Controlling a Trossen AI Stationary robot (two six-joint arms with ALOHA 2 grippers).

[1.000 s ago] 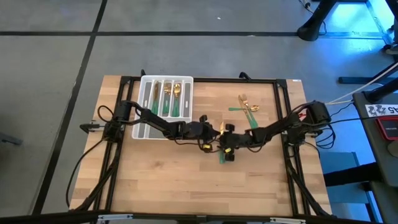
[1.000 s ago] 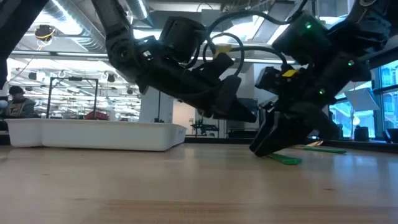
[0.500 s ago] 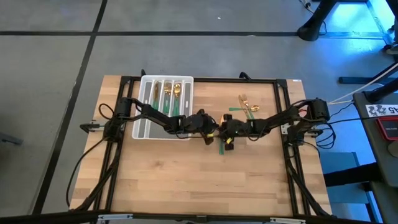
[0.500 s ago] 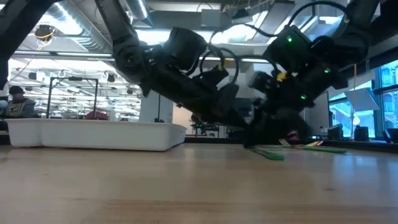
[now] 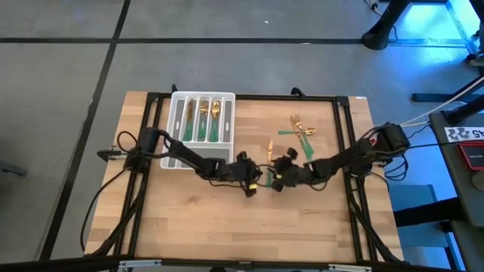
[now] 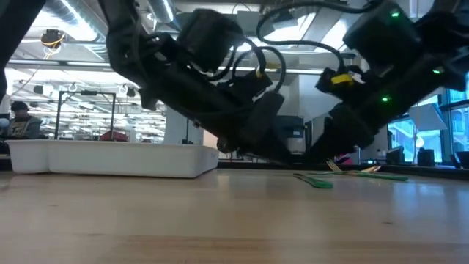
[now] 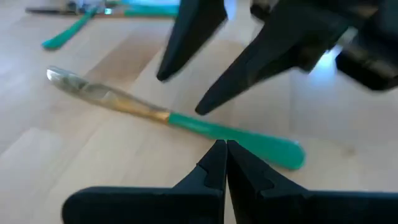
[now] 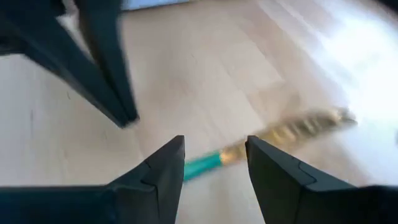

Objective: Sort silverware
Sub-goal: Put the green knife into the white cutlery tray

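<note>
A knife [image 7: 174,118] with a gold blade and a slim green handle lies flat on the wooden table, near the middle [image 5: 268,160]. My left gripper [image 7: 222,155] is shut, its tips right at the near side of the knife's handle. My right gripper [image 8: 214,142] is open and comes from the table's right. Its fingers [image 7: 186,37] hang just above the knife, and the handle [image 8: 202,165] shows between them. In the high view the two grippers [image 5: 255,183] [image 5: 277,180] stand close together. My left gripper's shut fingertips [image 7: 219,152] stand at the edge of the green handle [image 7: 236,134], about midway along it, slanting down from the table's left. I cannot tell whether they touch it. The knife lies flat on the table.
A white compartmented tray [image 5: 175,121] at the back left holds several pieces of silverware. More loose silverware [image 5: 299,130] lies at the back right, also seen low across the table [image 6: 359,174]. A black frame [image 5: 344,136] borders the table.
My left gripper has gone toward the table's near edge and down beside the knife. My right gripper has rolled its wrist and risen a little off the table. The knife has slid a short way toward the far edge, still flat.
</note>
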